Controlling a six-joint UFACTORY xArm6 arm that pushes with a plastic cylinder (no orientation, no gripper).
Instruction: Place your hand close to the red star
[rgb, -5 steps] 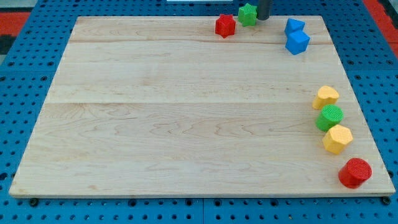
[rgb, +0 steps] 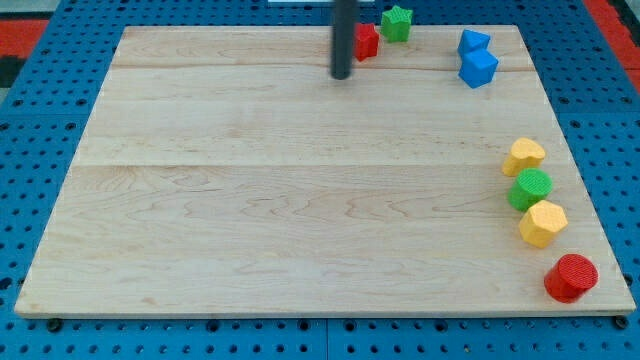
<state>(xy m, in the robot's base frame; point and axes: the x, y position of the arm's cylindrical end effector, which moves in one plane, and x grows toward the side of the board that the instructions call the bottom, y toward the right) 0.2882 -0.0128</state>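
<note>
Standing just left of the small red plastic star block (rgb: 367, 40), my tip (rgb: 342, 75), a bare jawless rod, faces something likely light, rigid, easily slid, lying beside the green star (rgb: 397, 22).

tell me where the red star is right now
The red star sits near the view's top edge, just left of the green star, with my tip close at its lower left.

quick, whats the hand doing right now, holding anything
No grasping hand here, only a rod: my tip holds nothing and sits on the board just left of the red star, below its lower edge.
</note>
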